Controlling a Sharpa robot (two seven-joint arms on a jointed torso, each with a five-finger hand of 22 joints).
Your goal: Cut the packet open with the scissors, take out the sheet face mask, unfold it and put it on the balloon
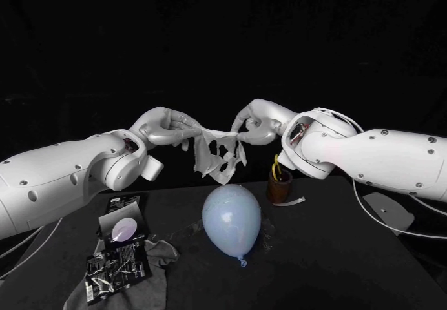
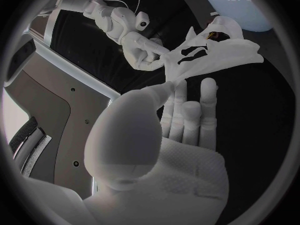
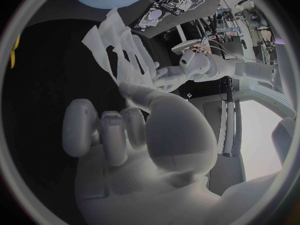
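Two-handed presentation of the sheet face mask (image 1: 221,154) above the counter (image 1: 326,258); the left hand (image 1: 170,131) pinched the mask's upper edge on one side between thumb and fingers, its other fingers held out nearly straight; the right hand (image 1: 258,124) pinched the opposite upper corner between thumb and fingers too, so that both hands were closed on the mask and held nothing else; the mask hung between them, partly spread, creased, its cut-out openings visible, clear of the counter; the pale blue balloon (image 1: 231,218) lay on the counter directly beneath the mask, apart from it, its knotted end toward the robot; behind the balloon and to the robot's right stood a brown cup (image 1: 280,188) holding the yellow-handled scissors (image 1: 276,166), with a white strip (image 1: 294,202) lying just beside the cup's base; to the robot's left of the balloon lay the opened packet (image 1: 124,219), and nearer the robot a second dark foil piece (image 1: 114,271) rested on a crumpled grey cloth (image 1: 160,252); in the left wrist view the mask stretched from that hand's fingertips across to the right hand.
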